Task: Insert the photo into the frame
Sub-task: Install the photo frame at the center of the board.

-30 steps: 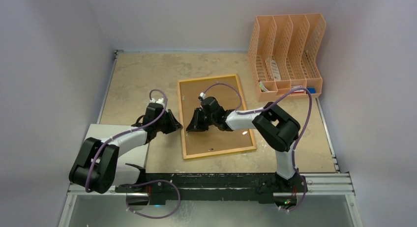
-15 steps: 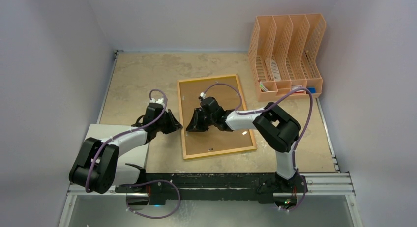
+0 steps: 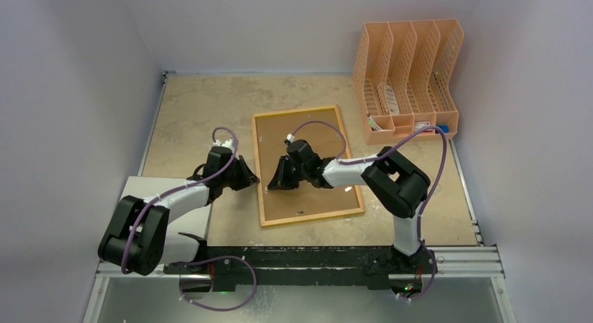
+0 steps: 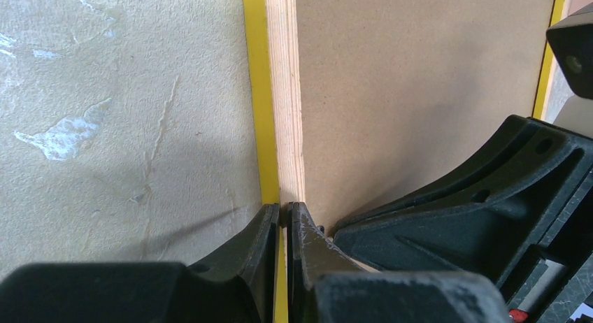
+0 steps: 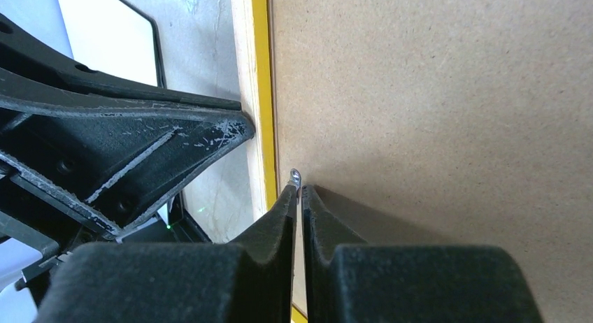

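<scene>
Tabletop [image 3: 196,106]: frame [image 4: 285,92] long edge between left end effector [image 4: 283,217], right end effector [image 5: 301,194]; both pinched narrow.

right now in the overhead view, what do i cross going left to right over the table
white panel → left gripper → picture frame → peach file rack
</scene>
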Robot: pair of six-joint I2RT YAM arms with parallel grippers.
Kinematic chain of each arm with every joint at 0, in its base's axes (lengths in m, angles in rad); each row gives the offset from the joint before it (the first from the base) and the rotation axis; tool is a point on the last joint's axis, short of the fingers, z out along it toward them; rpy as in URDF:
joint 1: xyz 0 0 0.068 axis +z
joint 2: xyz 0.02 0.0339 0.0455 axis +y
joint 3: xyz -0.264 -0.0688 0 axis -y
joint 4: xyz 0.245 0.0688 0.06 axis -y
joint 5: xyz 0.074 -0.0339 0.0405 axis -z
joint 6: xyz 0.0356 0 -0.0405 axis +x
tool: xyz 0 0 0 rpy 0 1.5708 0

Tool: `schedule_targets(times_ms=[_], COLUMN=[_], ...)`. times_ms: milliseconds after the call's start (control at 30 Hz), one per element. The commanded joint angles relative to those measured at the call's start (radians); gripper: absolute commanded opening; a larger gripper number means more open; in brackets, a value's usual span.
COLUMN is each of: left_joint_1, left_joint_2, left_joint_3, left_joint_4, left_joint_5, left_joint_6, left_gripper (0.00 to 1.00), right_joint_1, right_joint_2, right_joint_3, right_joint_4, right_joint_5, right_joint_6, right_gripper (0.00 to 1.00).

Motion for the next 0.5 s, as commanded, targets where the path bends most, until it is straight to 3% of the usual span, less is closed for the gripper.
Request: schedule_targets(times_ms=[0,467], left_joint_1=[-0.004,-0.004], left_joint_2=[0.016,0.027], left_joint_3=[-0.023,-0.027], left_joint_4=[-0.047,-0.041], left_joint_5=[-0.025,-0.020], left_joint_6=[0.027,0.027], left_gripper=[0.04,0.03], right_joint_1=[0.009,0.012], right_joint_2=[-0.015,0.042], right_joint_3=[-0.015,0.012], right_joint_4=[0.000,0.026], right_joint_5=[-0.035,-0.024], right_joint_6=[0.016,0.015], right_gripper=[0.07,0.06])
